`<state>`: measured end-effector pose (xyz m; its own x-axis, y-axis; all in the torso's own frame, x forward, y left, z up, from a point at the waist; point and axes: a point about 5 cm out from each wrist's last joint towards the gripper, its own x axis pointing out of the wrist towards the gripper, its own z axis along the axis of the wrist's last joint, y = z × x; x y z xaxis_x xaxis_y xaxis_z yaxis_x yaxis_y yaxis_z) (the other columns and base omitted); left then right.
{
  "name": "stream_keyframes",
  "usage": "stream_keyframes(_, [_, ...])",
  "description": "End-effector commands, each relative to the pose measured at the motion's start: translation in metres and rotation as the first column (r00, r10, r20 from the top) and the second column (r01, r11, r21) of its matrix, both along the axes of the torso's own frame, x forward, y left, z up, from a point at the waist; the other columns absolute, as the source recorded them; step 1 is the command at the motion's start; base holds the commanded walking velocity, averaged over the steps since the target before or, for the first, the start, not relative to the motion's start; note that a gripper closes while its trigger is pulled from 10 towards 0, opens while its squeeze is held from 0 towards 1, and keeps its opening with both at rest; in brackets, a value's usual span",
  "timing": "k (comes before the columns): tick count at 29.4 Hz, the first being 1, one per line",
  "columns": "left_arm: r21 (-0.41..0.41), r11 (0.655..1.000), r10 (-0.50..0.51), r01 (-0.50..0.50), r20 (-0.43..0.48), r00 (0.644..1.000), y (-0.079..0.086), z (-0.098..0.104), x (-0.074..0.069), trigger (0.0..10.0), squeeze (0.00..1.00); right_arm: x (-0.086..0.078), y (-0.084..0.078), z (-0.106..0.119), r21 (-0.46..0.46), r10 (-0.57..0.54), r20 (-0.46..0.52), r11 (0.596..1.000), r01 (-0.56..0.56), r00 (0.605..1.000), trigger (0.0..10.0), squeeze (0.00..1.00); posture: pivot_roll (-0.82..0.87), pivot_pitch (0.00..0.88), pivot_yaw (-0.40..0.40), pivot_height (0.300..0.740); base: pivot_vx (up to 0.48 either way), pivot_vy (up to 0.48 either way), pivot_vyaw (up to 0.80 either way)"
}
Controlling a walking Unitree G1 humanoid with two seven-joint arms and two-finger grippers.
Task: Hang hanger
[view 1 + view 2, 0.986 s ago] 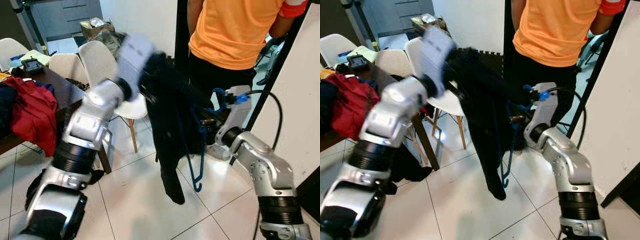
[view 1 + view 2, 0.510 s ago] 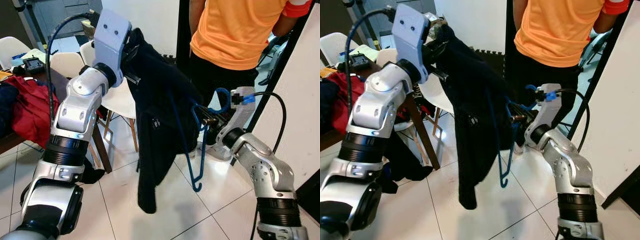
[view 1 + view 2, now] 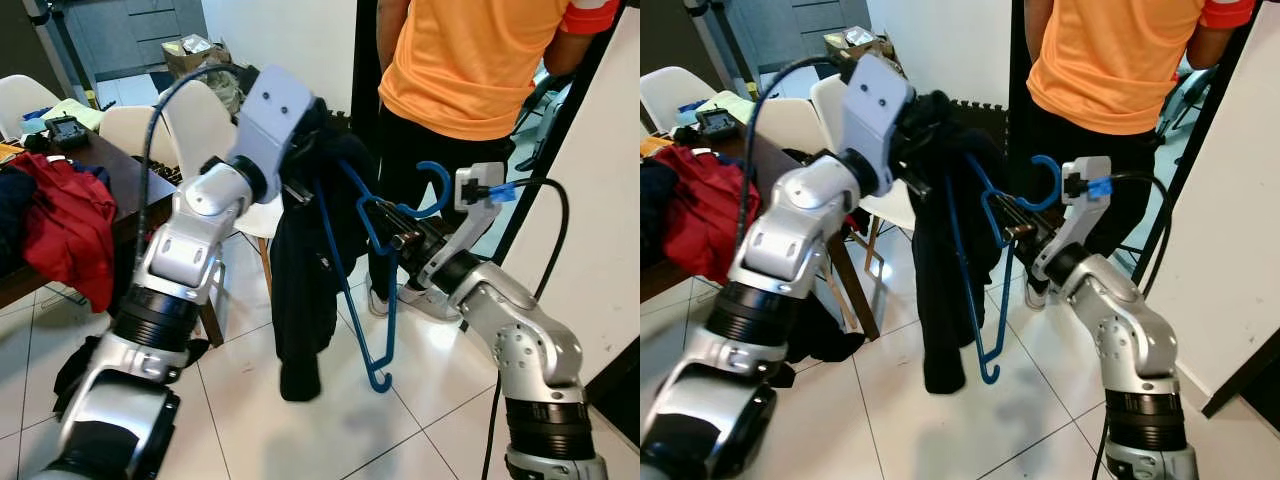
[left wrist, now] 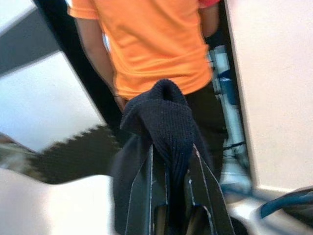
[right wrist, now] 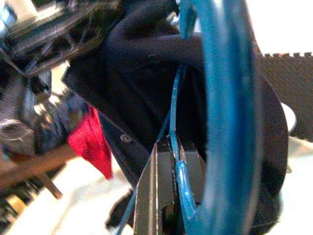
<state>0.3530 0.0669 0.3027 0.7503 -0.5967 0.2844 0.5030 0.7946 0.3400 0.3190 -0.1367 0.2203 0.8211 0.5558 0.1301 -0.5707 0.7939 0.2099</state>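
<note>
Left hand (image 4: 171,215) raised high, clamped on a bunched fold of the dark garment (image 3: 300,290), which hangs down toward the tiled floor (image 3: 300,420). Right hand (image 3: 395,238) closed on the thin wire of the blue hanger (image 3: 375,290), just below its hook; hanger tilted, partly threaded into the garment. Person in orange shirt (image 3: 470,60) directly behind. Red cloth (image 3: 65,230) draped over worktop (image 3: 125,190) at left.

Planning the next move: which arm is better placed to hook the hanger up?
Right. The right gripper is shut on the blue hanger just below its hook; the left gripper only pinches the dark garment.
</note>
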Motion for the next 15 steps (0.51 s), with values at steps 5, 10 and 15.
stream_keyframes(5, [-0.079, 0.981, -0.176, 0.176, 0.002, 0.984, -0.025, 0.006, -0.015, 10.0, 0.00, 0.001, 0.020, -0.008, -0.071, 0.040, -0.014, 0.997, -0.041, 0.999, 10.0, 0.00, 0.05, 0.015, 0.041, 0.740, 0.000, 0.000, 0.00])
stream_keyframes(10, [-0.079, 0.957, -0.280, 0.279, -0.006, 0.960, -0.040, 0.003, -0.023, 10.0, 0.00, -0.001, 0.028, -0.010, -0.074, 0.074, -0.016, 0.994, -0.075, 0.997, 10.0, 0.00, 0.05, 0.013, 0.042, 0.740, 0.000, 0.000, 0.00])
stream_keyframes(15, [-0.057, 0.934, -0.355, 0.353, -0.032, 0.934, -0.051, -0.004, -0.029, 10.0, 0.00, 0.000, 0.035, -0.009, -0.067, 0.092, -0.008, 0.993, -0.092, 0.996, 10.0, 0.00, 0.05, 0.012, 0.046, 0.740, 0.000, 0.000, 0.00])
